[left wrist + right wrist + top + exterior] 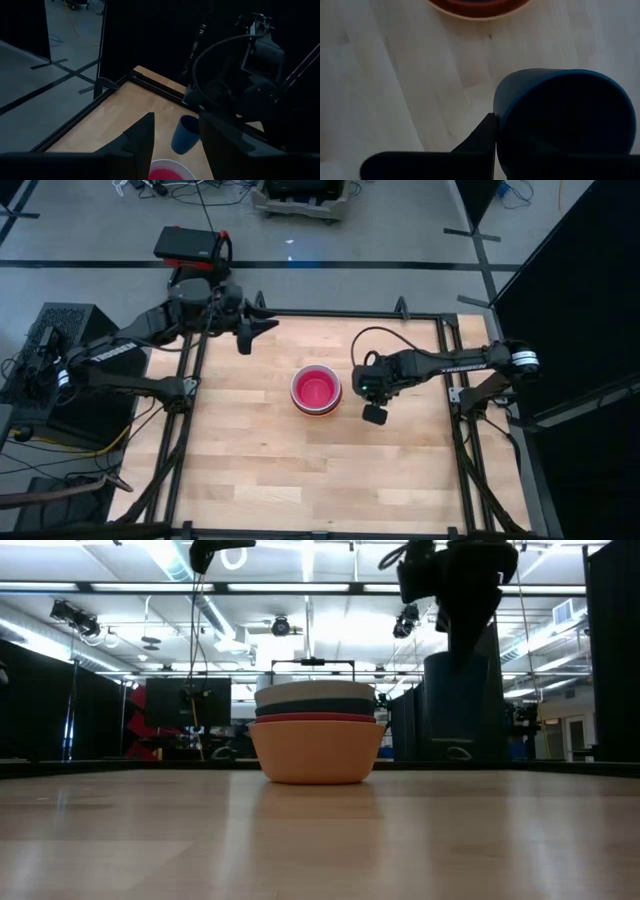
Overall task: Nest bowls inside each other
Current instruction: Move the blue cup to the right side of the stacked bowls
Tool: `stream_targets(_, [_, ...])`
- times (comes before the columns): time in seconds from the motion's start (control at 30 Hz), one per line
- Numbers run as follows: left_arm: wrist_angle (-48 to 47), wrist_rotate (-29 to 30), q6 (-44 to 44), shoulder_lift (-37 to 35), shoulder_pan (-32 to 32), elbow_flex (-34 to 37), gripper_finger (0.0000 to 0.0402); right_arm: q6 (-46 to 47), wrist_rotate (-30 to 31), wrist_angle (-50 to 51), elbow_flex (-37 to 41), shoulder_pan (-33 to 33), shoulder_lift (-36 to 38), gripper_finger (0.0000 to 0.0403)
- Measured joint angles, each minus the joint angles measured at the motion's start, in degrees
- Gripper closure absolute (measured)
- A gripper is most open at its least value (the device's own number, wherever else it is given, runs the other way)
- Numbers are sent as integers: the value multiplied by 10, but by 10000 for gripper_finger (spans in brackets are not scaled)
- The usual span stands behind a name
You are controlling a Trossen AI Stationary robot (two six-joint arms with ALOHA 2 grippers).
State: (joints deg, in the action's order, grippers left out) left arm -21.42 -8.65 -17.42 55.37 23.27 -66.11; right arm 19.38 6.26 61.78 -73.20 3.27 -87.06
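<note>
The bowls stand nested in one stack (316, 390) at the table's middle. The low view shows orange (317, 752) at the bottom, then red (317, 718), teal (317, 707) and white (317, 692); from above a pink bowl (316, 388) lies on top. My right gripper (372, 398) hangs just right of the stack, shut on a small dark blue cup (185, 134). My left gripper (245, 335) is open and raised over the table's far left part, holding nothing. My right gripper comes at the dark blue cup from above, pointing steeply down. One finger (487, 135) lies against the cup's outer wall (507, 125); the cup hides the other finger. The cup hangs tilted below the gripper, clear of the table.
Bare wooden tabletop (300, 470) lies on all sides of the stack. A black metal frame (445, 370) runs along the table's edges. A red and black box (188, 245) sits on the floor beyond the far left corner.
</note>
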Motion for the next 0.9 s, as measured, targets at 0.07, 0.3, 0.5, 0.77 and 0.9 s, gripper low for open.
stream_targets(0.07, [-2,0,-2,-2,0,0,259,11,0,-16,14,0,25,403])
stream_targets(0.3, [-3,1,0,-2,0,0,259,3,-1,-39,22,3,28,403])
stream_targets(0.5, [-4,3,1,-2,0,0,259,-15,-2,-47,22,10,4,403])
stream_targets(0.77, [-4,6,2,-2,0,0,259,-41,-5,-58,22,19,-27,403])
stream_targets(0.9, [-4,10,2,-2,0,0,259,-59,-7,-61,22,22,-48,403])
